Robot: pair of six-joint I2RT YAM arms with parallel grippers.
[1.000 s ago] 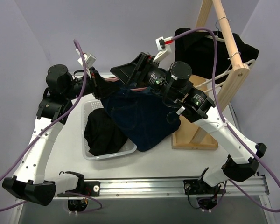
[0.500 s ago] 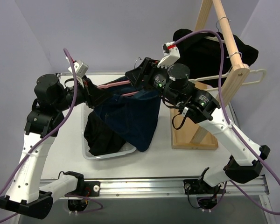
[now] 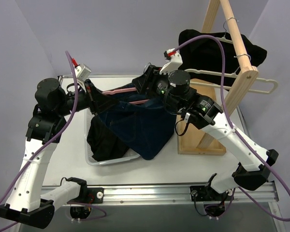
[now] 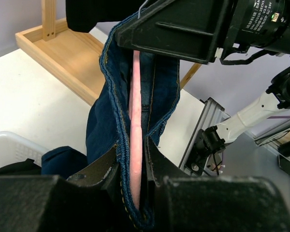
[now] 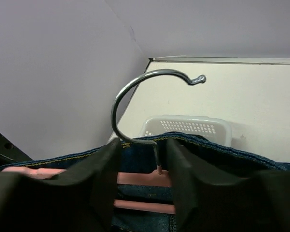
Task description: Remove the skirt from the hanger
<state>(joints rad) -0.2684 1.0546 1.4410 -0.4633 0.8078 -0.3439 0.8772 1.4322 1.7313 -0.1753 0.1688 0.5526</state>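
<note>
Top external: cream hanger on wooden rack

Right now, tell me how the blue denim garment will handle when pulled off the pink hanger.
Probably floppy: the denim garment sags in folds below the pink hanger. Likely fairly heavy for cloth, given thick stitched seams. Its waistband may snag, since it wraps the hanger closely.

The right hand has its two dark fingers apart, one on each side of the wire hook, whose stem rises from a pink hanger. A blue denim garment drapes over the hanger. Behind it, a white perforated basket sits on the pale surface.
</note>
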